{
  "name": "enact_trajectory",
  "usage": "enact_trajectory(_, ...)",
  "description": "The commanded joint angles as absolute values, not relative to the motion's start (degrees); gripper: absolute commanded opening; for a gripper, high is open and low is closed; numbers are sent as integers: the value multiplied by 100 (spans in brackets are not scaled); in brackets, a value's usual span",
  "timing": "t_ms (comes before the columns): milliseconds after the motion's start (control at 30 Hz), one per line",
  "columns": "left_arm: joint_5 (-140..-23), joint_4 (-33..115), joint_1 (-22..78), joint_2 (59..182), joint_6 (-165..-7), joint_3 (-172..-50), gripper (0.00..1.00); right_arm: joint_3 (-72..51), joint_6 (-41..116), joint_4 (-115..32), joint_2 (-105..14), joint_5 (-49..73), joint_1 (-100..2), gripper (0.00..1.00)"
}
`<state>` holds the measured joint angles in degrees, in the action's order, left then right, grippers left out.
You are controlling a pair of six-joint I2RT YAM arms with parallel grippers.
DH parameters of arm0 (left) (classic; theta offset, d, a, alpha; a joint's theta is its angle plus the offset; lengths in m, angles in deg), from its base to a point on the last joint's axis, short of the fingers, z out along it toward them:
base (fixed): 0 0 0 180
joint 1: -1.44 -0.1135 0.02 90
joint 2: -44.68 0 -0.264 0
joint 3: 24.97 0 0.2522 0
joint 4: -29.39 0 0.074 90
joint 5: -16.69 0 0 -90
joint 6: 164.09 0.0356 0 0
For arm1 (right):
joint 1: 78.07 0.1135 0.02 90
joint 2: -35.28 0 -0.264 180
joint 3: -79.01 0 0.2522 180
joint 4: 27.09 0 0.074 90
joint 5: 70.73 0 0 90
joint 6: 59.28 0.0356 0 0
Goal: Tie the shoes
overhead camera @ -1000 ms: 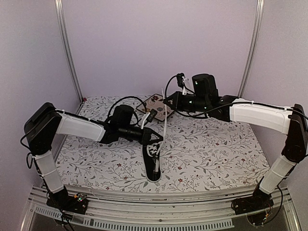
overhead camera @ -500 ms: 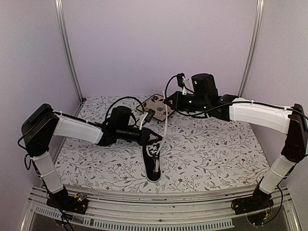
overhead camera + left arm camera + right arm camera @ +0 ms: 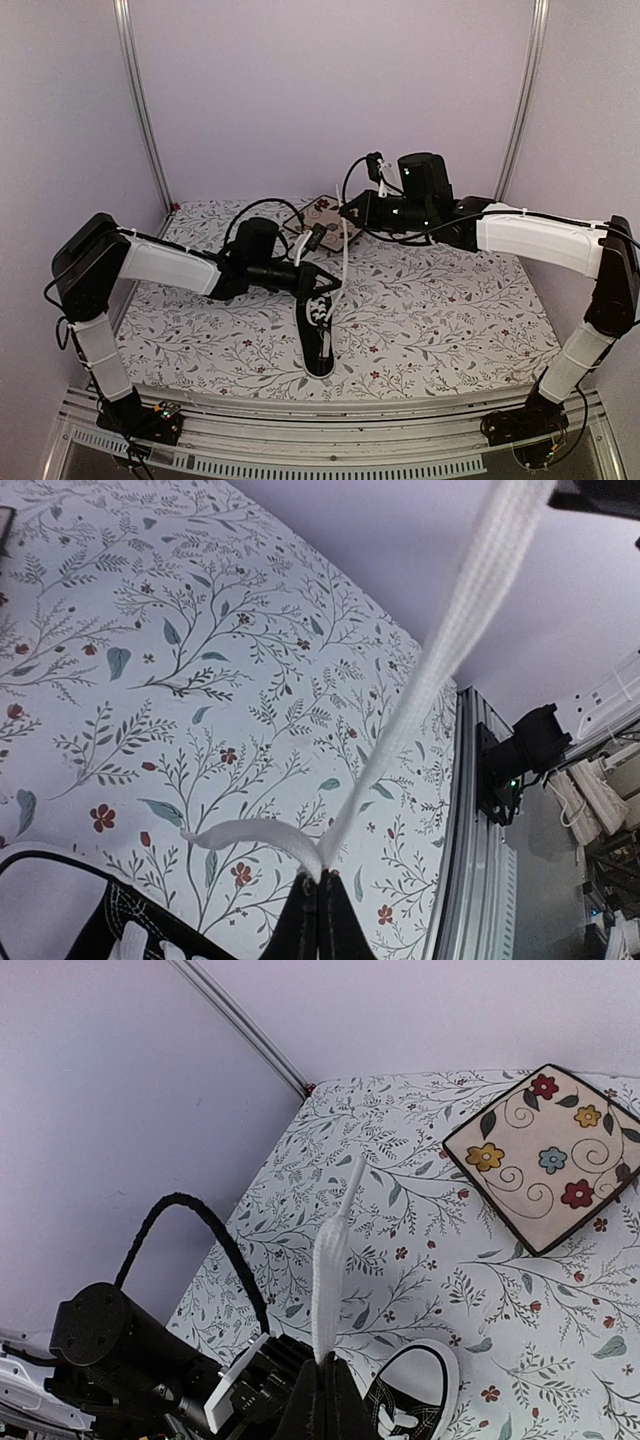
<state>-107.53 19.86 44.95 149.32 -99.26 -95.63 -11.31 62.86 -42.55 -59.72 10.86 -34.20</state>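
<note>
The shoes are one small black sneaker (image 3: 320, 345) with a white toe cap, lying mid-table with its toe toward the back edge. My left gripper (image 3: 335, 284) hovers just over its tongue, shut on a white lace (image 3: 455, 630); the jaws (image 3: 320, 885) pinch it at a fold. The lace (image 3: 343, 255) climbs from there to my right gripper (image 3: 346, 213), higher and farther back. In the right wrist view that gripper (image 3: 325, 1360) is shut on the lace, whose loose end (image 3: 330, 1250) sticks out past the tips. The sneaker's toe cap shows below.
A square floral plate (image 3: 322, 212) lies at the back of the table, just left of the right gripper, also visible as plate (image 3: 545, 1155). The left arm's black cable (image 3: 200, 1230) arches over the flowered tablecloth. Metal rail (image 3: 470, 810) edges the table.
The left arm swayed slightly left and then back to about where it was. Both grippers keep their hold on the lace; the sneaker has not moved.
</note>
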Motion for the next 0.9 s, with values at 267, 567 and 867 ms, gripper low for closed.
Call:
enact_trajectory(267,-11131,1776,4567,15270,-10026,-9762,4,-1297,6288,-4114,-6109,983,-3395,2)
enact_trajectory(567,-11260,1710,4572,15407,-10063,-9814,11,-1302,6324,-4083,-6134,946,-3395,2)
enact_trajectory(867,-11380,1665,4590,15554,-10081,-9885,14,-1306,6345,-4062,-6140,952,-3392,2)
